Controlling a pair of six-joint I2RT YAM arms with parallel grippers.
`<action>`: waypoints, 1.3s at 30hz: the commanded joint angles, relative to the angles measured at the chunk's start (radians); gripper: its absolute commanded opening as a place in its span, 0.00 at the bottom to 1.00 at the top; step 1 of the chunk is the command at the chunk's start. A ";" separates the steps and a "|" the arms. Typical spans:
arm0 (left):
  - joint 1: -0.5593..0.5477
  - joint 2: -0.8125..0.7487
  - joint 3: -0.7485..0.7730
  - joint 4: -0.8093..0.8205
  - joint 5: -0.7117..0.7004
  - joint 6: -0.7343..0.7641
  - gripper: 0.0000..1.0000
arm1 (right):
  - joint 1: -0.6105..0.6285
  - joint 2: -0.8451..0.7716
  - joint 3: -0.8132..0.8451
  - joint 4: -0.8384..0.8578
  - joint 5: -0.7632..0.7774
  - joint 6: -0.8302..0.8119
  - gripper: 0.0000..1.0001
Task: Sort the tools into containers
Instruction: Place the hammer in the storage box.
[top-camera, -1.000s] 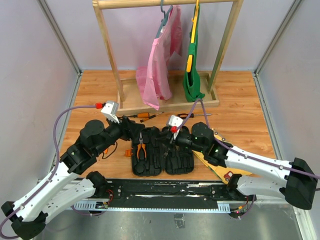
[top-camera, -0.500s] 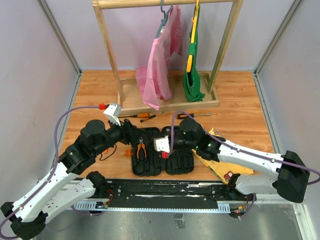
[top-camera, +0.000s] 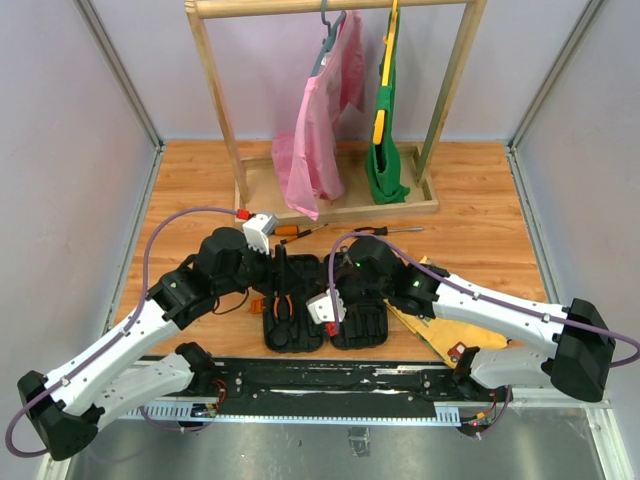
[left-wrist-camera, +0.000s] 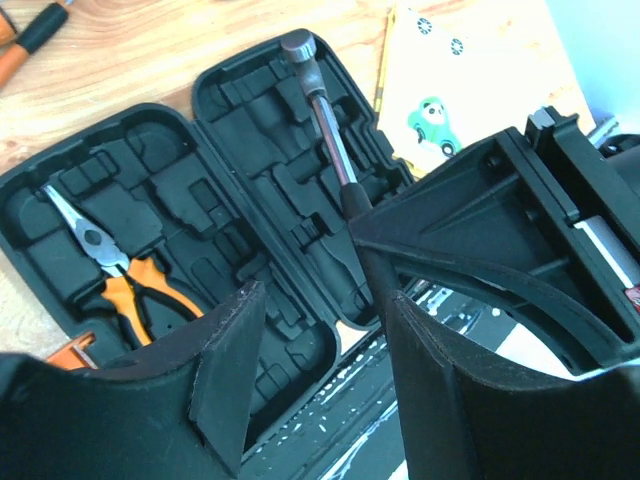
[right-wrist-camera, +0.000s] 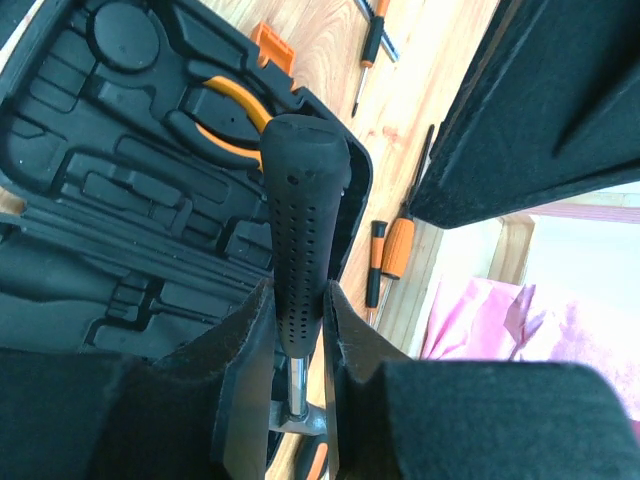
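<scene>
Right gripper (right-wrist-camera: 297, 320) is clamped on the hammer (left-wrist-camera: 322, 95) handle, head low over the right half of the case (left-wrist-camera: 240, 150). I'd call this step passing the hammer to the left gripper: close the left on the handle, then let go with the right. Left gripper (left-wrist-camera: 318, 365) hangs above, half-wide and empty. Orange pliers (left-wrist-camera: 130, 285) sit in the left half, and screwdrivers (top-camera: 290, 231) lie on the table beyond.

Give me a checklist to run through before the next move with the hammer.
1. right hand shut on hammer handle: ok.
2. hammer head at the far end of the case, right half: ok.
3. hammer seated in its slot: no, it is still held in the air.
4. left hand open and empty: ok.
5. pliers in the case: ok.
6. screwdrivers in the case: not ok, they lie on the table.
</scene>
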 joint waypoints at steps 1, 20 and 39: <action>-0.005 0.006 0.019 0.029 0.084 0.004 0.55 | 0.015 -0.010 0.028 -0.010 0.048 -0.084 0.01; -0.090 0.138 -0.023 0.109 0.130 -0.025 0.45 | 0.015 -0.028 0.001 0.032 0.047 -0.077 0.01; -0.093 0.147 -0.049 0.126 0.111 -0.018 0.00 | 0.016 -0.056 -0.031 0.070 0.070 -0.033 0.17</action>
